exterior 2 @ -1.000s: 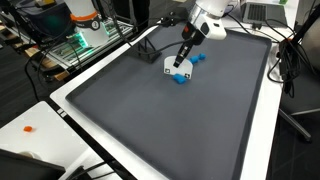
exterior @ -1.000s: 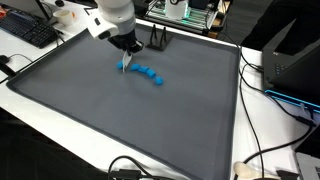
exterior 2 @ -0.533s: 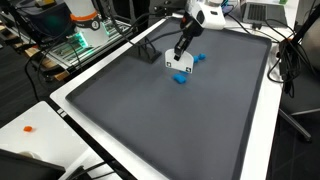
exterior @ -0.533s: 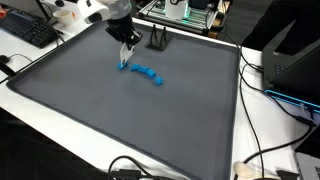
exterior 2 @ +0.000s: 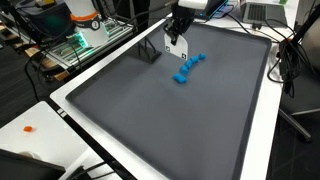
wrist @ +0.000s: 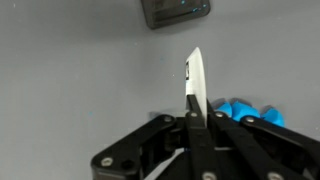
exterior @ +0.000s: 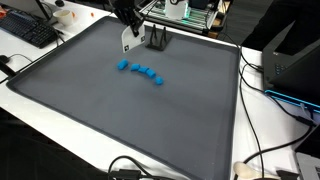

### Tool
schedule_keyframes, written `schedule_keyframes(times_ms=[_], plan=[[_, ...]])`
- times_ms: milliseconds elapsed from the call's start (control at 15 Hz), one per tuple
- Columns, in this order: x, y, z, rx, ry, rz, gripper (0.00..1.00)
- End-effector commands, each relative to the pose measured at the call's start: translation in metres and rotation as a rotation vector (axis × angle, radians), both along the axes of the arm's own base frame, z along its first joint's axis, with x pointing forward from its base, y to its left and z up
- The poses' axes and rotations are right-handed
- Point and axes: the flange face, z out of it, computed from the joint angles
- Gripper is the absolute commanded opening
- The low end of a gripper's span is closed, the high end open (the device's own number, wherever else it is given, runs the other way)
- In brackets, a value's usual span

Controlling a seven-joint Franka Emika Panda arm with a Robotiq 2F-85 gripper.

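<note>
Lifted off the blue blocks (exterior: 142, 72), our fingers (wrist: 214, 124) pinch a white card (wrist: 195, 75) by its edge; we judge it light, stiff.

Blocks (exterior: 141, 72): coloured blue. Card (wrist: 194, 75): white, marked with small dark print. Tool (wrist: 193, 118): finished black. Surface (exterior: 120, 125): covered in plain dark grey.

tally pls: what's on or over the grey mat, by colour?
white card, gripped above the mat: 1
black stand: 1
blue row of blocks: 1 (about 5 single blocks)
total: 3
</note>
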Motion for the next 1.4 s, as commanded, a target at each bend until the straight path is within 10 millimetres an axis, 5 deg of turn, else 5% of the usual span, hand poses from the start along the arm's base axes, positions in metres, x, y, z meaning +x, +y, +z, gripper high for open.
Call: schedule_keyframes(times_ms=[0, 400, 1333], plan=[[-0.032, 0.002, 0.015, 0.014, -0.009, -0.198, 0.01], [-0.063, 0.010, 0.021, 0.000, 0.021, -0.514, 0.01], [-0.126, 0.010, -0.024, 0.069, 0.044, -0.945, 0.01]])
